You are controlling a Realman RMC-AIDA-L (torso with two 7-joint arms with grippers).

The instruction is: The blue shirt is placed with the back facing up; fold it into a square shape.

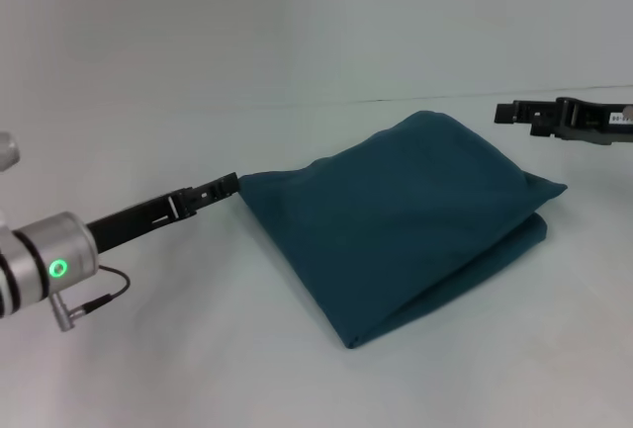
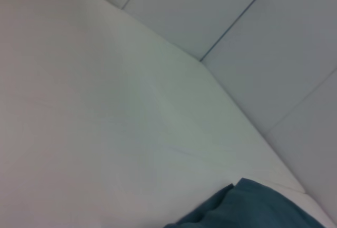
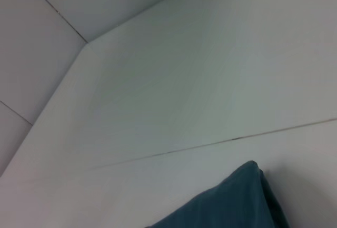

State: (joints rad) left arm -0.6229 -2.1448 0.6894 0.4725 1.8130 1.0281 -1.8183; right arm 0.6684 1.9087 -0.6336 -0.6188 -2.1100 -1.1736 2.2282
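My left gripper (image 1: 235, 184) hovers near the blue shirt (image 1: 396, 215) at its left corner — fingers' state indiscernible; my right gripper (image 1: 501, 113) hovers apart, likewise unreadable.

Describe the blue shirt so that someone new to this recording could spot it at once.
On the white table, look at the middle, between the two black grippers. The blue shirt lies there folded into a thick, roughly square bundle, the only coloured thing on the surface; the left gripper hovers near its corner.
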